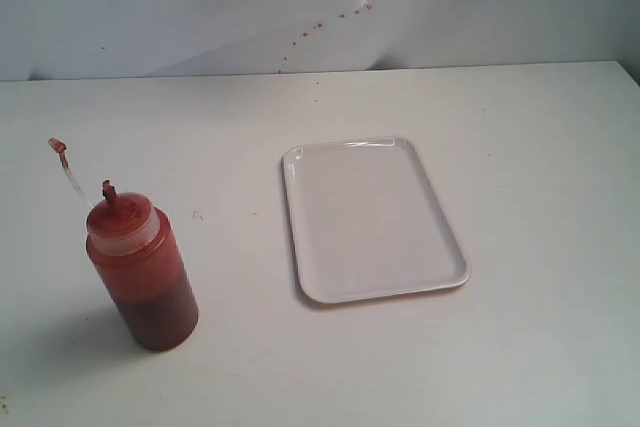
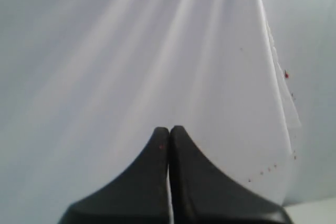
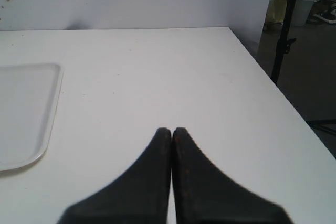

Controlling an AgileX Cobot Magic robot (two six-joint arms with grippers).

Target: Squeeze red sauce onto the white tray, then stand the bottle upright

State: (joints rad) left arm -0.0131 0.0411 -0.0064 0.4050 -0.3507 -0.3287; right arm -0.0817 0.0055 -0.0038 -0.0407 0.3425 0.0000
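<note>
Left end effector (image 2: 169, 129) and right end effector (image 3: 171, 129) are sitting pinched, empty; reaching unopened risks toppling the bottle (image 1: 142, 272), eight o'clock of the white tray (image 1: 372, 219).

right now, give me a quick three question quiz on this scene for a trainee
1. True or false: the bottle stands upright on the table, apart from the white tray.
2. What shows on the white tray? A) drops of red sauce B) nothing C) the bottle's small cap
3. Fill in: the left fingers and the right fingers are both ____ (open or shut).
Key: 1 true; 2 B; 3 shut.
</note>
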